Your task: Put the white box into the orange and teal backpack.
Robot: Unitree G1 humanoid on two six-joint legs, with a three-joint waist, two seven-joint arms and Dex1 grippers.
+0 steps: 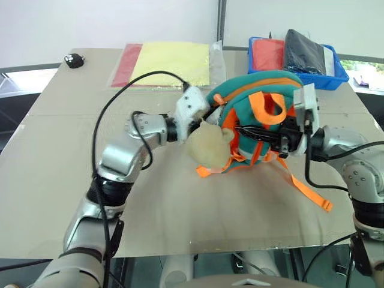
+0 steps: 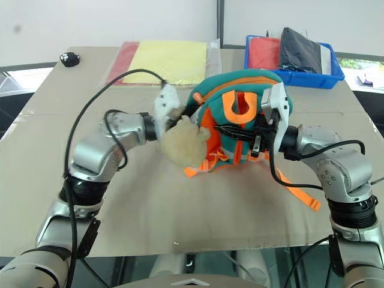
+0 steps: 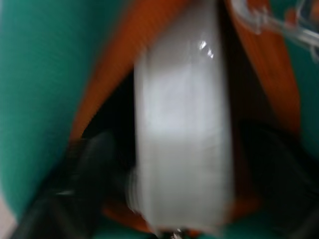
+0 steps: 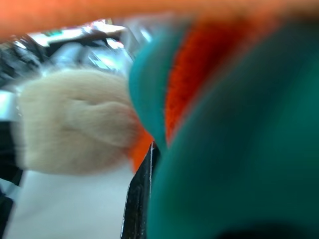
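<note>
The orange and teal backpack stands propped up in the middle of the table, its beige fuzzy ball hanging in front. My left gripper reaches into the backpack's opening from the left, behind the ball. In the left wrist view the white box sits between orange lining and teal fabric, with my two dark fingers standing a little off its sides, open. My right gripper is at the backpack's right side, shut on its fabric near the orange straps, with one black finger against the teal cloth.
A blue tray with red and black items stands at the back right. A clear sleeve with yellow and red sheets lies at the back, with a small black object at the back left. An orange strap trails toward the table's right front.
</note>
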